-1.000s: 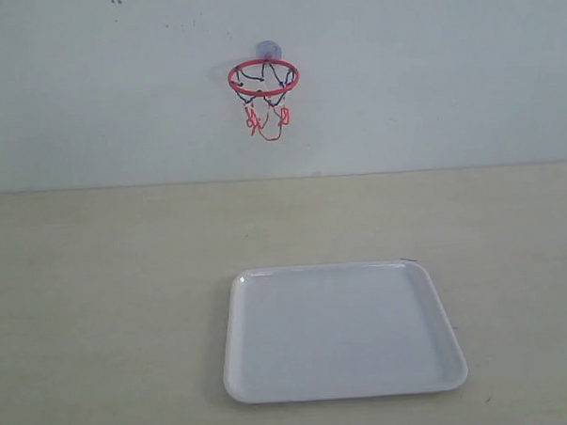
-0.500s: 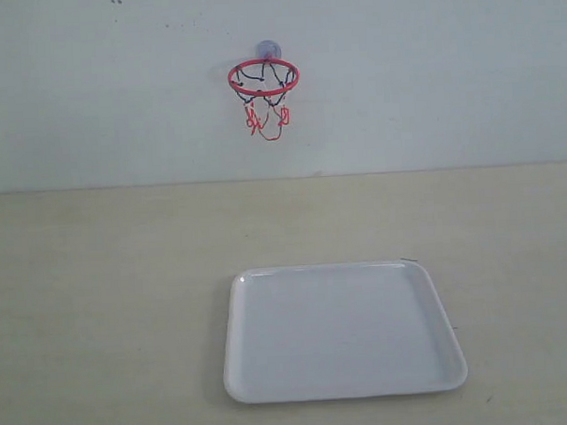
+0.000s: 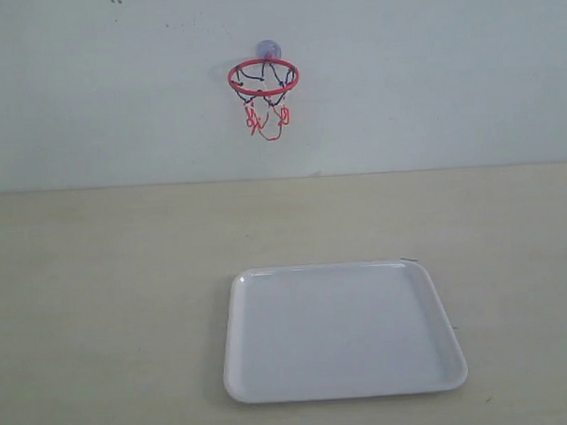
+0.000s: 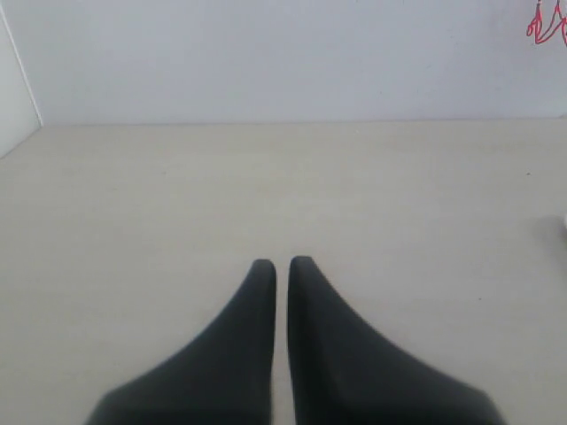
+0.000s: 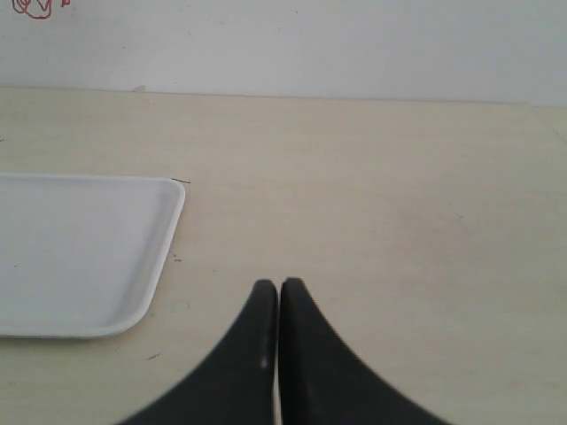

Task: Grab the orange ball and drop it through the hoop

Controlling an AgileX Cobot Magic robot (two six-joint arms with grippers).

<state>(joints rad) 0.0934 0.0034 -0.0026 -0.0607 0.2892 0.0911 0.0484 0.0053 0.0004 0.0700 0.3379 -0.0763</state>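
Note:
The hoop (image 3: 263,78), a red ring with a dark-and-red string net, hangs from a bluish suction cup (image 3: 268,50) on the back wall. Bits of its red net also show in the left wrist view (image 4: 547,25) and the right wrist view (image 5: 35,7). The orange ball is not in any view. My left gripper (image 4: 281,264) is shut with nothing in it, well above the bare table. Beside the tray's edge my right gripper (image 5: 278,285) is also shut and empty. Neither gripper appears in the exterior view.
A white rectangular tray (image 3: 263,387) lies flat on the beige table below the hoop, with nothing in it. Its corner shows in the right wrist view (image 5: 164,230). The pale wall rises behind the table.

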